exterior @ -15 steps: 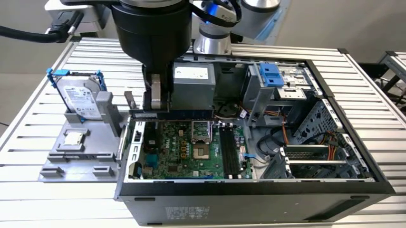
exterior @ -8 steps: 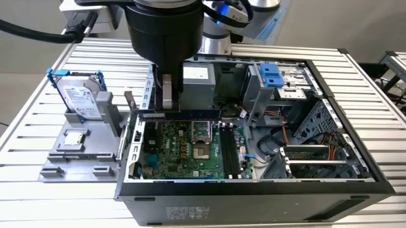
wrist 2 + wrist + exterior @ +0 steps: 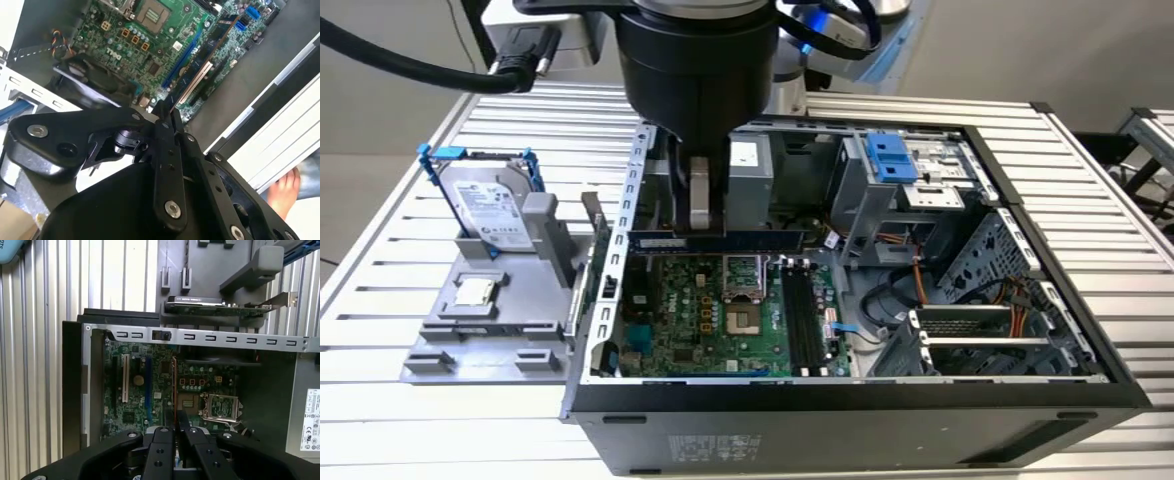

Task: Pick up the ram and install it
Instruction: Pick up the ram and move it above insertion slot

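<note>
The ram [image 3: 761, 241] is a thin, long blue-green stick that my gripper [image 3: 703, 232] is shut on, held level above the back part of the green motherboard [image 3: 674, 310] inside the open computer case. In the exterior view the stick lies crosswise to the long black slots [image 3: 803, 320], which are to the exterior view's right of the processor socket [image 3: 742, 320]. In the second wrist view the ram [image 3: 205, 62] runs out edge-on from the closed fingertips [image 3: 169, 107]. The first wrist view shows the ram [image 3: 174, 385] as a thin line over the board, running out from my gripper [image 3: 177, 415].
A silver hard drive [image 3: 487, 205] in a blue-handled frame stands on a grey fixture [image 3: 480, 310] at the exterior view's left, beside an expansion card [image 3: 215, 307]. Case walls [image 3: 854, 400], a drive cage [image 3: 891, 160] and cables [image 3: 921, 285] surround the board. A person's hand [image 3: 285, 192] shows past the case.
</note>
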You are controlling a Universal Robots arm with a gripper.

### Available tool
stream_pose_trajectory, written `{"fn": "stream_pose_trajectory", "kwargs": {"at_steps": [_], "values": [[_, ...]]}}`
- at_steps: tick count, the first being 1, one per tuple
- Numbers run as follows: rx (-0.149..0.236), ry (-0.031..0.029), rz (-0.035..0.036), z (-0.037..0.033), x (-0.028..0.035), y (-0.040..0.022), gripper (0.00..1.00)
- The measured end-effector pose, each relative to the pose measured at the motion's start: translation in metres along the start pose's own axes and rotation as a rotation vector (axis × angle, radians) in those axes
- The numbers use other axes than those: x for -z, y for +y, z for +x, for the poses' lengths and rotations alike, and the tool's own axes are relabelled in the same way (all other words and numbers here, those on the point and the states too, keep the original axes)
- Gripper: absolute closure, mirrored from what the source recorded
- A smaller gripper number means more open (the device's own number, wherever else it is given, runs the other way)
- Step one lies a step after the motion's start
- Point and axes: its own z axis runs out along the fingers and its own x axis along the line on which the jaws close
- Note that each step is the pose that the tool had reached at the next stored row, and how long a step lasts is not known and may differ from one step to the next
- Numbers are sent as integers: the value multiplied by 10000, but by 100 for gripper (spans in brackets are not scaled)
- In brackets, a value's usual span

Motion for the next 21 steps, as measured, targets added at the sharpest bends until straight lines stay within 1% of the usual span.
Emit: {"fn": "stream_pose_trajectory", "kwargs": {"at_steps": [6, 13, 21], "values": [[0, 0, 0, 4, 0, -130, 100], [0, 0, 0, 3, -1, -308, 100], [1, 2, 0, -12, -2, -498, 100]]}}
